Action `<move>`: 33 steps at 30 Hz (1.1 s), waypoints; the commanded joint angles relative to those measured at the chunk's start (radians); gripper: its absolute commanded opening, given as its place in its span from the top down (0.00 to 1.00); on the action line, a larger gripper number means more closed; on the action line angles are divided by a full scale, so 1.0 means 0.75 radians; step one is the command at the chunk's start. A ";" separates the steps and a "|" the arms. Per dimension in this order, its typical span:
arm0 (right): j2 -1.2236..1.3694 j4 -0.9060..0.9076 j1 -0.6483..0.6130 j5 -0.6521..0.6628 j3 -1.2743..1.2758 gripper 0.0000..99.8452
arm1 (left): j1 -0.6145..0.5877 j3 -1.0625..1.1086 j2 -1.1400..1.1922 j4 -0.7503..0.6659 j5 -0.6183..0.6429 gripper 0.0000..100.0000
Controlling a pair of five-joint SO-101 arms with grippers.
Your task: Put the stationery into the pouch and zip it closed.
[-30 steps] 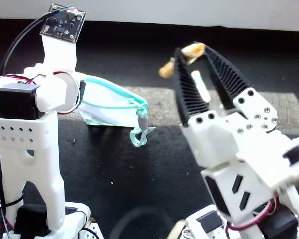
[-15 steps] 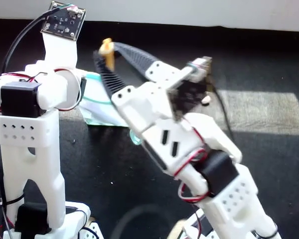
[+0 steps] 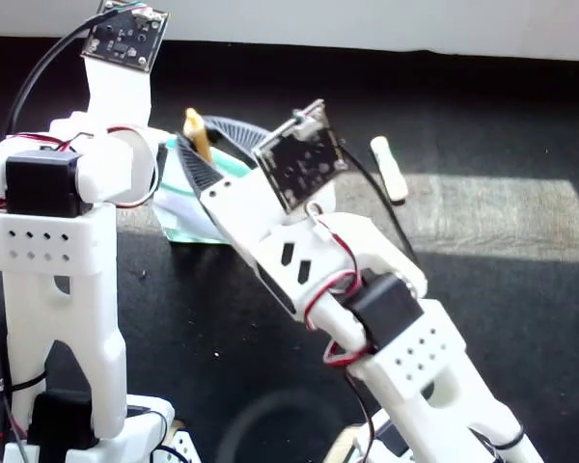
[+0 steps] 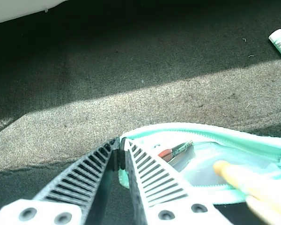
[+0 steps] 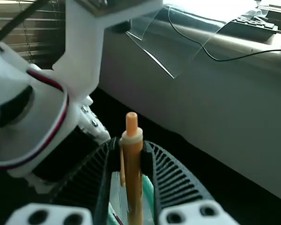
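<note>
The right end effector (image 5: 130, 151) clamps the orange pen (image 5: 132, 180) over the pouch (image 4: 215, 133), whose rim the left end effector (image 4: 119, 146) pinches shut-jawed. Ease the pen in, seemingly tip-first, before letting go.

Mint-green pouch (image 4: 201, 129); orange pen (image 5: 131, 157); black ribbed fingers (image 4: 152, 180); white arms (image 3: 58, 280); white stick (image 3: 388, 169) at two o'clock; dark grey table (image 4: 131, 70).

The left arm (image 3: 58, 251), at the left of the frame, and the right arm (image 3: 405, 347), at centre, are white printed plastic with black servo blocks (image 3: 39, 183) at the joints and rows of small holes in the shells. Each carries a bare dark circuit board (image 3: 125, 37); a black cable (image 3: 39, 72) and red-and-white wires (image 3: 330, 289) loop along them. The left pincer (image 4: 119, 143) and right pincer (image 5: 130, 145) have black ribbed fingers (image 4: 150, 168) on white bases with dark screws (image 4: 166, 214)
</note>
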 commanded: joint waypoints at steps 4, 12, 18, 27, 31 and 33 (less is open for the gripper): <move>0.001 -0.069 0.132 0.000 0.187 0.99 | 0.044 -0.101 0.093 0.014 0.018 0.99; 0.048 -0.116 0.163 -0.002 0.273 0.99 | 0.052 -0.138 0.097 0.014 0.018 0.99; 0.167 0.089 0.161 -0.008 0.048 0.86 | 0.052 -0.138 0.097 0.014 0.018 0.99; 0.218 0.384 0.163 -0.010 -0.480 0.85 | 0.052 -0.142 0.154 0.014 0.018 0.99; 0.206 0.410 0.271 -0.010 -0.680 0.85 | 0.044 -0.152 0.236 0.043 0.018 0.99; 0.220 0.412 0.408 -0.010 -0.768 0.85 | 0.044 -0.152 0.255 0.057 0.018 0.99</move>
